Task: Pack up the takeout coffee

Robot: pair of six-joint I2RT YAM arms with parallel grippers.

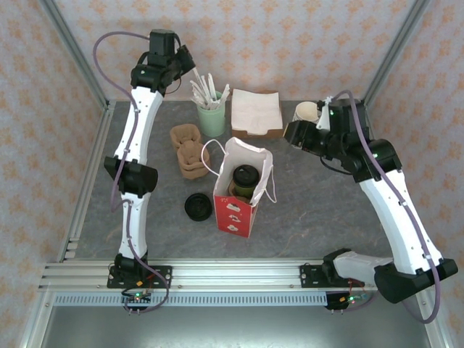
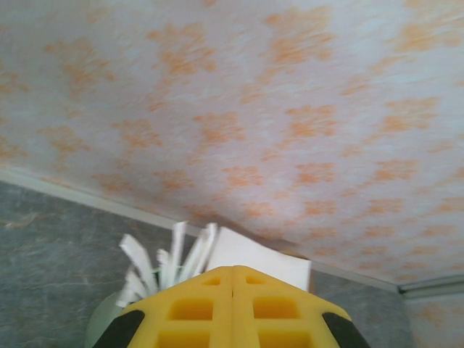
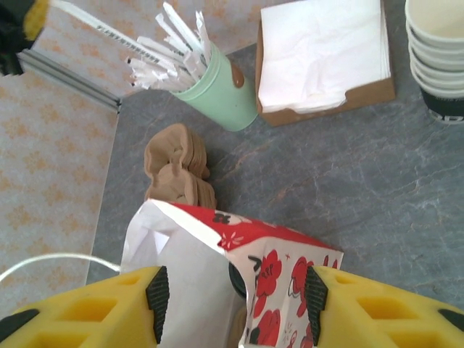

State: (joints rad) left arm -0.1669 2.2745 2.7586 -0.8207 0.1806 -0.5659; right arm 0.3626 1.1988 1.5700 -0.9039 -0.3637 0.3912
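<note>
The takeout coffee (image 1: 245,176), a dark green cup with a black lid, stands inside the open red-and-white paper bag (image 1: 235,210). In the right wrist view a sliver of the coffee's lid (image 3: 238,279) shows past the bag's rim (image 3: 290,250). My right gripper (image 1: 293,134) hovers open, above and to the right of the bag; the right gripper (image 3: 232,293) looks down on the bag's mouth. My left gripper (image 1: 190,65) is at the back over the straw cup (image 1: 212,117). The left gripper (image 2: 232,270) has its yellow fingers pressed together. One long wrapped straw (image 3: 101,30) runs up to its tip.
A flat black lid (image 1: 197,206) lies left of the bag. Brown pulp carriers (image 1: 188,152) sit behind it. A napkin box (image 1: 256,112) and a stack of cream cups (image 1: 306,112) stand at the back. Metal frame posts and patterned walls close in the table.
</note>
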